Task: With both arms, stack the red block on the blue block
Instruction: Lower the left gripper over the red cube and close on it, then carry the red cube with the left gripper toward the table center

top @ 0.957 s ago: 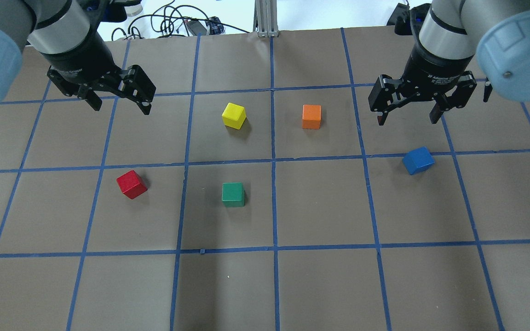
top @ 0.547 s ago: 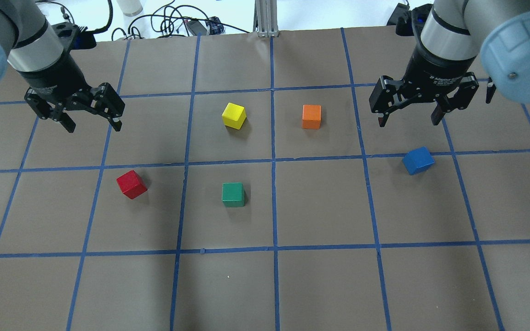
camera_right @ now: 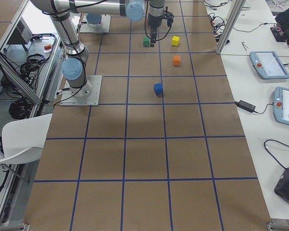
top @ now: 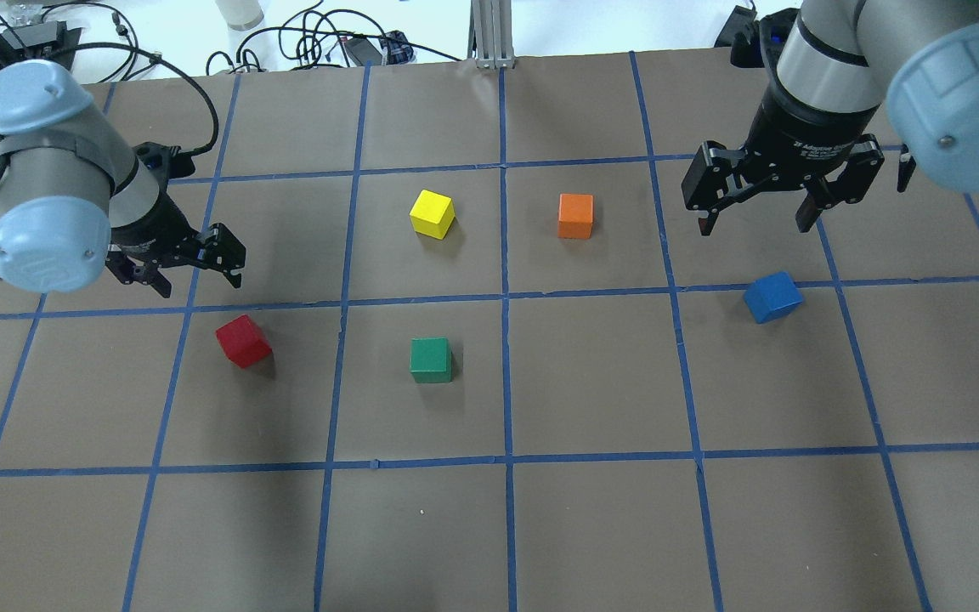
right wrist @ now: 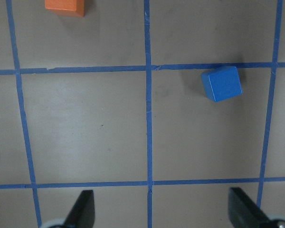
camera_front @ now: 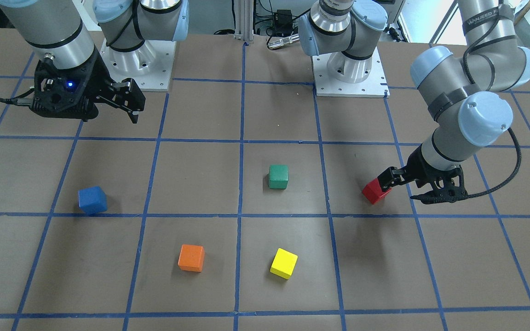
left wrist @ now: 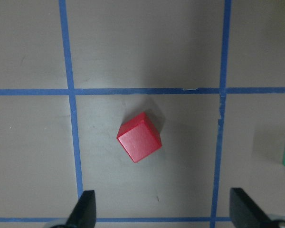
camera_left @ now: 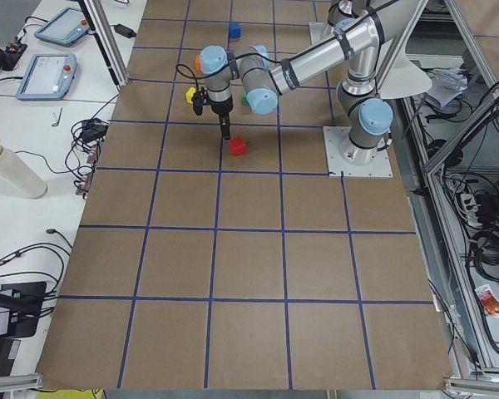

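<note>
The red block lies on the brown table in the left half, turned slightly askew; it also shows in the front view and the left wrist view. My left gripper is open and empty, low over the table just behind the red block, apart from it. The blue block lies in the right half and shows in the right wrist view. My right gripper is open and empty, hovering higher up behind the blue block.
A yellow cube and an orange cube sit in the back middle squares. A green cube sits right of the red block. Cables and a metal post lie beyond the table's far edge.
My left gripper has come down and moved toward the red block, staying open. My right gripper has barely moved. No block has shifted.
</note>
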Available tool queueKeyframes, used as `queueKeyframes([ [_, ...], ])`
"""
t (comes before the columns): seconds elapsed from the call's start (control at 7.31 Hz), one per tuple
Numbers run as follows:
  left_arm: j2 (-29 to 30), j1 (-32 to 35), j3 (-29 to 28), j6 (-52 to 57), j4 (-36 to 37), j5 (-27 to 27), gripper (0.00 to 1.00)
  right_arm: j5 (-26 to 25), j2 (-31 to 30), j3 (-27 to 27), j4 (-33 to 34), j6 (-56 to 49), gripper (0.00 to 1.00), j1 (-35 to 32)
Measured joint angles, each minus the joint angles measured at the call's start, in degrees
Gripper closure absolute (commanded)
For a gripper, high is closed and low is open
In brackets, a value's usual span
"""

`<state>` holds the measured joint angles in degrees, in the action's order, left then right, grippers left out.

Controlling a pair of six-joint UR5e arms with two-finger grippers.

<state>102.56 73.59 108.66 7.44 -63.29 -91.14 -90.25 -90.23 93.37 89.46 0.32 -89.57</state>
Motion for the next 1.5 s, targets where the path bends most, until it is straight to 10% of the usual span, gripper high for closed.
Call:
queueKeyframes([
  [0.55, 2.95, -0.98, 5.87, -6.62, 6.78, 1.13, 0.1, -0.16, 0.07, 0.05, 0.5, -0.56, 0.0, 0.01],
  [0.96, 3.54, -0.84, 7.72, -6.72, 7.45, 1.95, 0.95, -0.21, -0.04, 1.3, 0.76, -0.49, 0.0, 0.0],
  [1.5, 2.69, 3.61, 2.7, -3.98, 3.05, 3.25, 0.98, -0.19, -0.06, 1.81, 0.84, -0.47, 0.0, 0.0],
])
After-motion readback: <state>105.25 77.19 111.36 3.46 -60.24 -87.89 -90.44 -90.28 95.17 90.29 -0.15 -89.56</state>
